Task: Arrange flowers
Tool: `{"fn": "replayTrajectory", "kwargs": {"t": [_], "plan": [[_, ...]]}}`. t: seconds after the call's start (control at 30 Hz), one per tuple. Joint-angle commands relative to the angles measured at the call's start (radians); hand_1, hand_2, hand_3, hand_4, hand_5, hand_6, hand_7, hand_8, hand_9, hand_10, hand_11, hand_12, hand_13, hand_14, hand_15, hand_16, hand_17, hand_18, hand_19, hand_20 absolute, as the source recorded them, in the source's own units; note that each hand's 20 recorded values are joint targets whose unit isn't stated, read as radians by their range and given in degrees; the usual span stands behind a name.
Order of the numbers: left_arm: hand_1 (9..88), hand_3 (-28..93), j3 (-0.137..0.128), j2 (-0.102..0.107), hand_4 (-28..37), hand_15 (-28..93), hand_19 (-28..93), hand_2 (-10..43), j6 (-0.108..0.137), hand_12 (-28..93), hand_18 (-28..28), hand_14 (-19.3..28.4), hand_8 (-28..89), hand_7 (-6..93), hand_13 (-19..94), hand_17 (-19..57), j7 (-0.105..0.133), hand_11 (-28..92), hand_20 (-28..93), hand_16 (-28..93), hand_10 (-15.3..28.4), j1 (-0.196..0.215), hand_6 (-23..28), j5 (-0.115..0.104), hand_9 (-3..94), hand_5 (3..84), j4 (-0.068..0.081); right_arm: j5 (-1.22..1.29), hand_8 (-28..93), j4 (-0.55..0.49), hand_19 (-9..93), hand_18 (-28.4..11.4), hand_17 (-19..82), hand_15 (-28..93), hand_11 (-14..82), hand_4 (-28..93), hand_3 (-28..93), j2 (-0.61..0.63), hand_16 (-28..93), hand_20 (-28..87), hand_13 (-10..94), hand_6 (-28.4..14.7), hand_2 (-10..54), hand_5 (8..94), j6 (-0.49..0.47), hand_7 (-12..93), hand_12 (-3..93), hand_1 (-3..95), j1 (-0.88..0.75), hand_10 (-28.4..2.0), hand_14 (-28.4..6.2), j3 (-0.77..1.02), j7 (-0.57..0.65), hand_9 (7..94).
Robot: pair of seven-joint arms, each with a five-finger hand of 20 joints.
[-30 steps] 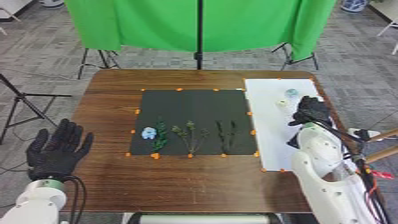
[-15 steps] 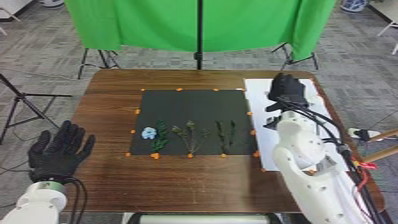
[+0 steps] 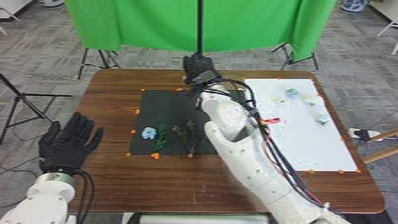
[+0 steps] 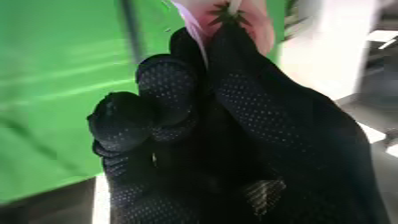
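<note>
Brown wooden tabletop. Black rectangular mat lies mid-table, white rectangular sheet right of it. Small orange tabs dot both edges.

On the one brown table there lie one black sheet and one white sheet. The black sheet bears one blue flower and one dark green leafy sprig; of the thin branched stems, the exact number cannot be told. The white sheet bears four small pale things. There is one pink flower, and the hands are two, one left hand and one right hand.
</note>
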Motion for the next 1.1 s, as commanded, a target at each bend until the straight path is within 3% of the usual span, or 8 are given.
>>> {"fn": "replayTrajectory", "kwargs": {"t": [0.03,0.1,0.13,0.43,0.57,0.63,0.7,1.1], "plan": [[28.3,77,0.019,0.014,-28.3,61,47,17.0,-0.031,15,18.0,18.3,-11,21.3,33,-4.5,0.005,34,25,-6,16.4,0.015,9.5,0.004,45.1,52.6,-0.002,-0.149,9,0.099,89,-19.4,47,57,24.0,-28,76,-0.087,49,44,70,-4.6,-9.5,74.2,-0.092,37,51.3,66.6,-0.016,-14.8,-9.1,-0.002,-0.072,76.7],[28.3,77,0.029,0.024,-28.3,61,47,17.0,-0.031,15,18.0,18.3,-11,21.2,33,-4.6,0.007,34,25,-6,16.4,-0.001,9.4,0.009,45.1,52.5,0.002,-0.203,9,0.119,89,-19.4,47,57,23.9,-28,76,-0.106,49,44,70,-4.5,-9.5,74.2,-0.096,37,51.2,66.7,-0.029,-14.7,-9.1,0.029,-0.107,76.7],[28.3,77,0.038,0.029,-28.3,61,47,17.0,-0.031,15,18.0,18.2,-11,21.2,33,-4.6,0.010,34,25,-6,16.4,-0.025,9.4,0.011,45.1,52.6,0.016,-0.237,9,0.155,89,-19.3,47,56,23.9,-28,76,-0.122,49,44,70,-4.4,-9.5,74.1,-0.078,37,51.2,66.7,-0.025,-14.7,-9.1,0.054,-0.150,76.7],[28.3,77,0.046,0.041,-28.3,61,47,17.0,-0.046,15,18.1,18.3,-11,21.2,33,-4.6,-0.011,34,25,-6,16.4,-0.025,9.4,0.012,45.1,52.5,0.005,-0.216,8,0.133,89,-19.2,46,57,24.4,-28,75,-0.124,49,44,70,-3.8,-9.5,72.1,-0.052,40,50.7,66.8,-0.041,-14.1,-9.1,0.030,-0.127,75.9],[28.4,77,0.047,0.051,-28.3,62,47,17.0,-0.049,15,18.1,18.4,-11,21.1,33,-4.6,0.001,34,25,-6,16.4,-0.032,9.5,0.008,45.0,52.5,0.007,-0.175,8,0.119,87,-19.4,44,56,24.4,-28,75,-0.127,49,44,69,-3.7,-9.5,71.7,-0.059,41,50.4,66.7,-0.041,-14.0,-9.4,0.026,-0.153,75.6],[28.3,77,0.047,0.047,-28.3,61,47,16.9,-0.050,15,18.1,18.4,-11,21.2,33,-4.6,0.002,34,25,-6,16.4,-0.035,9.5,0.005,45.1,52.6,0.008,-0.264,7,0.186,85,-19.5,42,54,23.4,-28,75,-0.179,49,44,69,-3.6,-9.5,70.8,0.015,42,48.8,66.4,-0.035,-13.5,-8.6,0.119,-0.287,75.2],[28.9,77,0.052,0.050,-28.3,61,47,16.6,-0.061,15,18.1,18.3,-11,21.2,33,-4.6,0.001,34,25,-6,16.4,-0.046,9.5,0.014,45.0,52.6,0.013,-0.287,7,0.180,84,-19.6,41,53,22.5,-28,75,-0.153,49,43,69,-3.1,-9.5,70.3,0.074,43,47.7,66.3,-0.033,-13.2,-8.3,0.094,-0.297,75.2],[29.9,78,0.053,0.060,-28.3,62,47,16.1,-0.061,15,18.1,18.2,-11,21.2,33,-4.6,0.008,34,24,-6,16.5,-0.059,9.5,-0.006,45.0,52.5,0.015,-0.365,5,0.148,83,-20.4,39,53,21.8,-28,76,-0.193,49,44,70,-1.5,-9.5,70.0,-0.051,47,47.2,65.7,-0.078,-11.7,-7.5,0.136,-0.331,76.7]]}}
